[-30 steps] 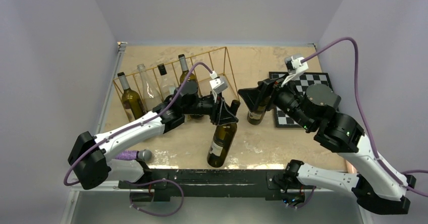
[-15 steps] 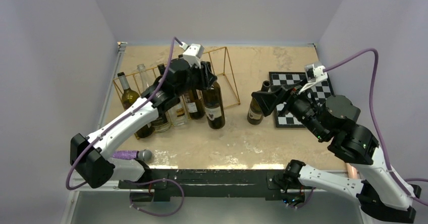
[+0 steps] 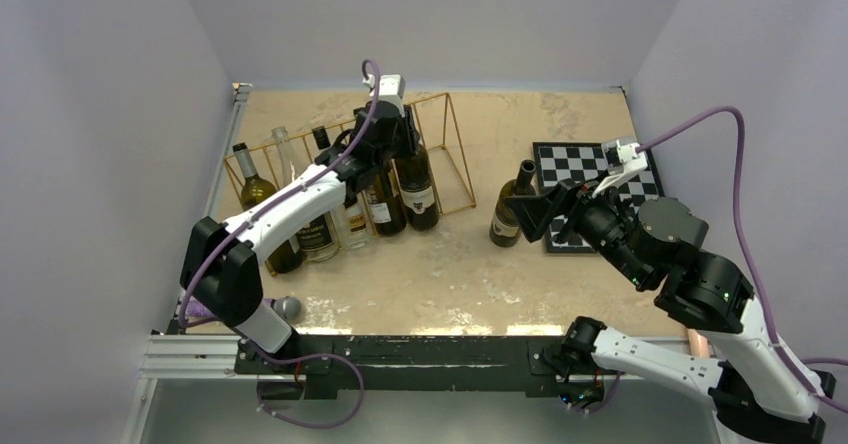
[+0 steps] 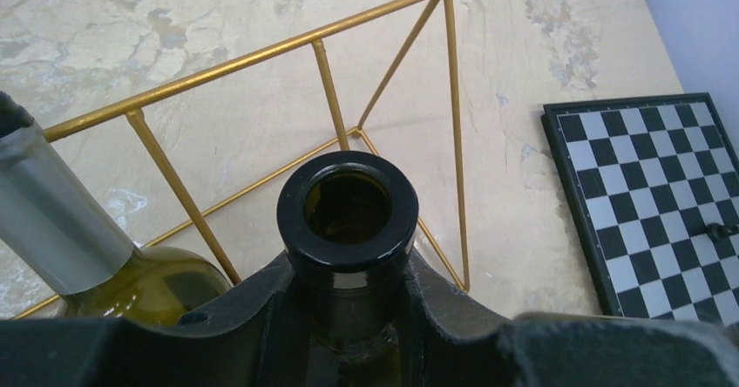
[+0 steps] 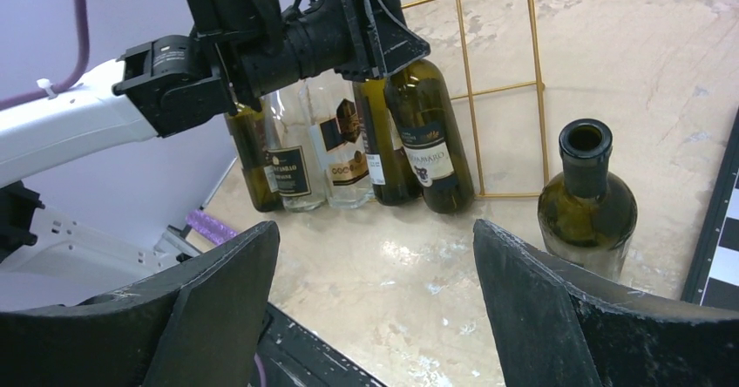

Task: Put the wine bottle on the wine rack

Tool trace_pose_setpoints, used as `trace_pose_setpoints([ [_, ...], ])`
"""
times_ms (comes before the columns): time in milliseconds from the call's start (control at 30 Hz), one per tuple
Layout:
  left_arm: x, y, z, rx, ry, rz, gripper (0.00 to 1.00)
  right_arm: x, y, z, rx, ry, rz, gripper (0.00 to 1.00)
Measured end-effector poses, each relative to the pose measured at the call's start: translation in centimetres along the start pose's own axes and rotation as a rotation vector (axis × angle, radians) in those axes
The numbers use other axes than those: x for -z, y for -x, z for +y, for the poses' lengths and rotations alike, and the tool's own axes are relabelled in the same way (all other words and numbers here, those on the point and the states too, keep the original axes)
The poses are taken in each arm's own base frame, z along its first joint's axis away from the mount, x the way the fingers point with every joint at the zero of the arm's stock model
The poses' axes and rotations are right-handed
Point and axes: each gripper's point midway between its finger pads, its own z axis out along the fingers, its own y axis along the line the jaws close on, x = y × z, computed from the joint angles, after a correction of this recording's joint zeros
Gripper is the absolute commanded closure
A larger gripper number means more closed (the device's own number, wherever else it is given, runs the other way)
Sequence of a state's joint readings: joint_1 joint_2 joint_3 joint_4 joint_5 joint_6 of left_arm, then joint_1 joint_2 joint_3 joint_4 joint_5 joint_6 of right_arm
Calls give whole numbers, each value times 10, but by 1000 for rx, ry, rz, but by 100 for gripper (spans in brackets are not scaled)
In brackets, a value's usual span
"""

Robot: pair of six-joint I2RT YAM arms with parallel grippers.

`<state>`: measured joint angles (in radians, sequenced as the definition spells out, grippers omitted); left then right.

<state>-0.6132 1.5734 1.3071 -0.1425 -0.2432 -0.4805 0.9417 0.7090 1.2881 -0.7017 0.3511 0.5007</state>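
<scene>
Wine rack (image 4: 314, 44): gold wire, across the top of my left wrist view.

Wine bottle (image 3: 417, 182) in my left gripper (image 4: 349, 317): dark green glass, near-black lip, white label with dark print. The gripper is matte black.

Neighbouring bottle (image 4: 52, 221), left edge of that view: olive glass, grey foil neck.

Lone bottle (image 5: 586, 204), right side of my right wrist view: dark olive.

Chessboard (image 3: 598, 179): black-and-white checks, black border.

Table (image 3: 470, 274): beige, mottled pale.

My right gripper (image 5: 375, 308): black, scuffed grey.

Cable (image 5: 80, 12): purple.

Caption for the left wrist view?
Left gripper holding the open wine bottle by its neck, at the gold wine rack.
</scene>
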Motion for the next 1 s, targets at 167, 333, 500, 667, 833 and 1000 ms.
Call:
trace_pose_setpoints([
  [167, -10, 7, 7, 2, 48, -37, 100, 4, -2, -3, -6, -6, 4, 14],
  [333, -15, 15, 12, 1, 78, -77, 100, 3, -7, -6, -4, -16, 18, 14],
  [500, -24, 14, 15, 0, 95, -70, 100, 2, -12, -8, -2, -25, 32, 14],
  [667, -25, 13, 18, 16, 102, -57, 100, 0, -17, -10, -4, -31, 44, 14],
  [833, -21, 10, 19, 37, 92, 4, 100, -3, -20, -9, -1, -37, 55, 14],
  [1000, -19, 12, 12, 36, 61, 43, 100, -3, -20, -9, -9, -36, 58, 14],
])
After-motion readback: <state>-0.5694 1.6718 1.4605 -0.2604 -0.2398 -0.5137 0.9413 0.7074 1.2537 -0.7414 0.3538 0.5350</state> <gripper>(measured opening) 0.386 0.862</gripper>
